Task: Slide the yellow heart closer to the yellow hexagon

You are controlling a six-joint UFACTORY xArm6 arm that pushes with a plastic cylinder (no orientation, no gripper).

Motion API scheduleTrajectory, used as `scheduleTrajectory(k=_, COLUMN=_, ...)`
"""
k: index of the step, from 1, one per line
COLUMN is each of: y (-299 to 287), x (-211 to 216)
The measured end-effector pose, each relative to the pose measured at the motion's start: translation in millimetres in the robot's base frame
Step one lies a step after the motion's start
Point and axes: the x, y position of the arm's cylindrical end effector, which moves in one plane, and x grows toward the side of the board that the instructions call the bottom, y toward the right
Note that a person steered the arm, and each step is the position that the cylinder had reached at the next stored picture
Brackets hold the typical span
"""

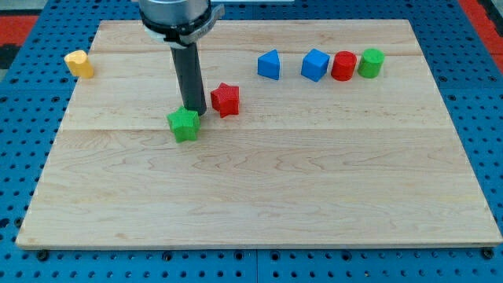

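Observation:
One yellow block (78, 64) sits near the board's upper left corner; I cannot make out whether it is the heart or the hexagon. No second yellow block shows; the arm's body at the view's top may hide it. My tip (195, 112) is left of the board's middle, far to the right of and below the yellow block. It stands just behind and to the right of a green star (184, 124), touching or nearly touching it. A red star (225, 99) lies just to the right of the rod.
A row of blocks lies along the upper right: a blue triangular block (269, 65), a blue cube (314, 64), a red cylinder (343, 66) and a green cylinder (371, 63). The wooden board (259, 204) rests on a blue perforated table.

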Motion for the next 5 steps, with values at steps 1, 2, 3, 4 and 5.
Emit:
scheduleTrajectory(k=1, y=4.4, x=27.8)
scheduleTrajectory(k=2, y=-33.8, x=23.7)
scheduleTrajectory(k=3, y=-50.0, x=-6.8)
scheduleTrajectory(k=4, y=-155.7, x=-28.7)
scheduleTrajectory(k=5, y=-216.0, x=-46.8)
